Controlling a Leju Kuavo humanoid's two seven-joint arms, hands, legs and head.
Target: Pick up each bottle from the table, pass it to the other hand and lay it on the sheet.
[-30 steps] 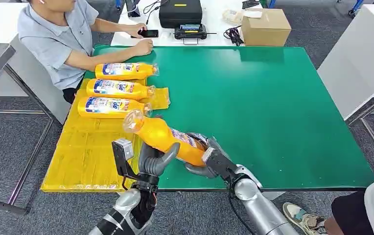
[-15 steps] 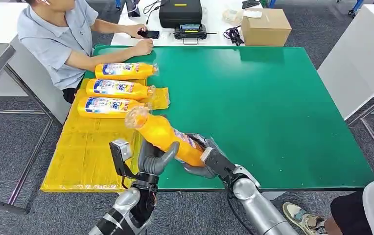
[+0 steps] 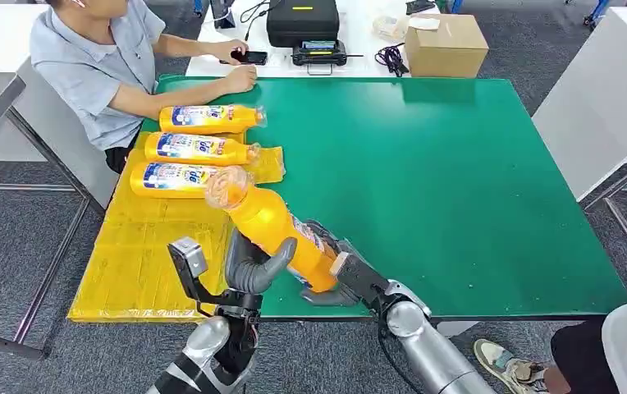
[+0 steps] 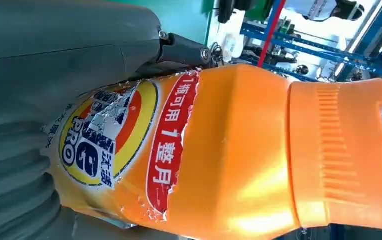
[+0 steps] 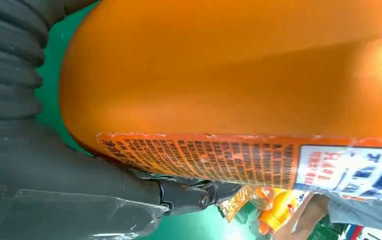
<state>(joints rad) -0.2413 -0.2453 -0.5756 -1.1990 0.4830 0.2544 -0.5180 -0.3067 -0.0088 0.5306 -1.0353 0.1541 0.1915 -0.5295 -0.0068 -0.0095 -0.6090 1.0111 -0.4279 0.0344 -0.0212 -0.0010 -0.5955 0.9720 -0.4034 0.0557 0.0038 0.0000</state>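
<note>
An orange detergent bottle (image 3: 273,226) hangs tilted over the table's near edge, its clear cap (image 3: 228,189) pointing up and toward the sheet. My right hand (image 3: 339,275) is letting go of its base. My left hand (image 3: 253,267) wraps its middle, thumb curled over the body. The left wrist view has the bottle (image 4: 229,150) against my left hand (image 4: 54,65). In the right wrist view the bottle (image 5: 254,75) lies in my right hand (image 5: 54,170). Three more bottles (image 3: 198,148) lie side by side on the yellow sheet (image 3: 146,254).
The green table (image 3: 458,180) stretches to the right. A person (image 3: 97,66) sits at the far left corner with an arm on the table. A cardboard box (image 3: 446,45) and a black case (image 3: 302,20) stand behind. Someone's shoe (image 3: 507,365) is at the lower right.
The bottle has tipped more upright, and its cap has risen and drifted slightly left. Both hands have shifted a little left with it.
</note>
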